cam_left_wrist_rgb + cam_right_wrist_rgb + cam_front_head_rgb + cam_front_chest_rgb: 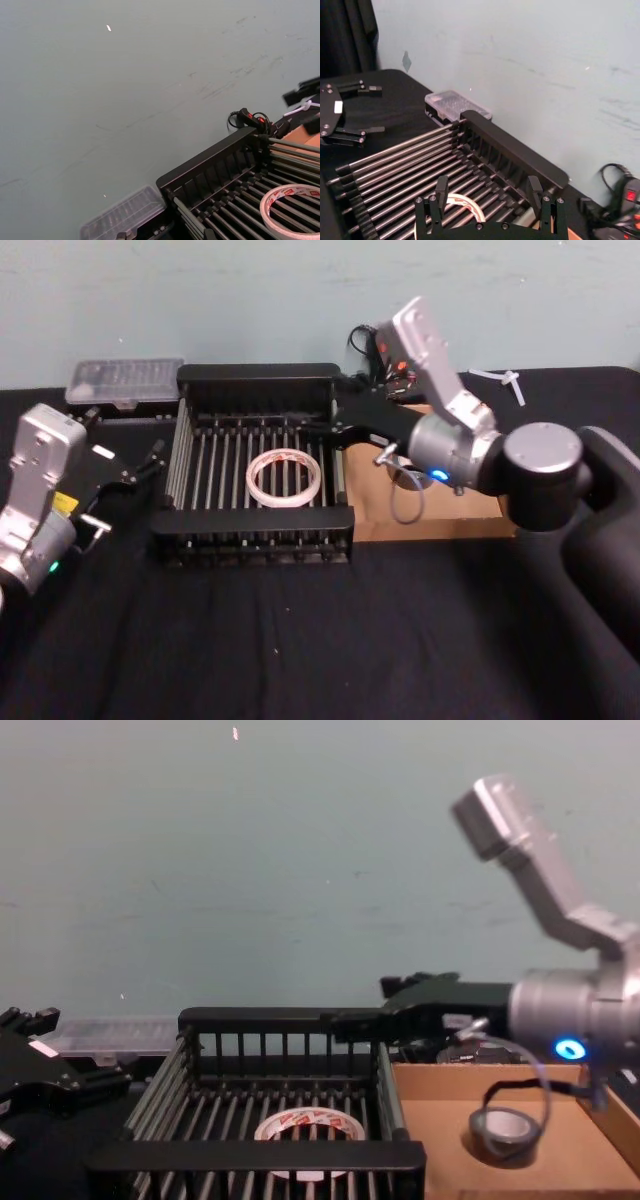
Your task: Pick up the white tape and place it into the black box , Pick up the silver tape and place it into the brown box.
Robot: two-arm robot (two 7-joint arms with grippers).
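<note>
white tape [284, 478] flat on black box [258, 375] floor | silver tape [506, 1132] in brown box [437, 1092] | right gripper [489, 192] open, empty, over box edge | left gripper [150, 462] open, empty, beside black box

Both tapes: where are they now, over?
White tape flat in black crate. Silver tape in cardboard tray. Right pincer open, empty, above crate. Left pincer open, beside it.

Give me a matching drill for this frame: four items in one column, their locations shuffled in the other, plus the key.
Items:
1. white tape
2. silver tape
3. right tool
4. left tool

Places:
A. on the floor of the brown box
B. over the black box's right rail
C. on the table left of the black box
D. flat on the black box's slatted floor

Pairs: 1-D, 2-A, 3-B, 4-C
</note>
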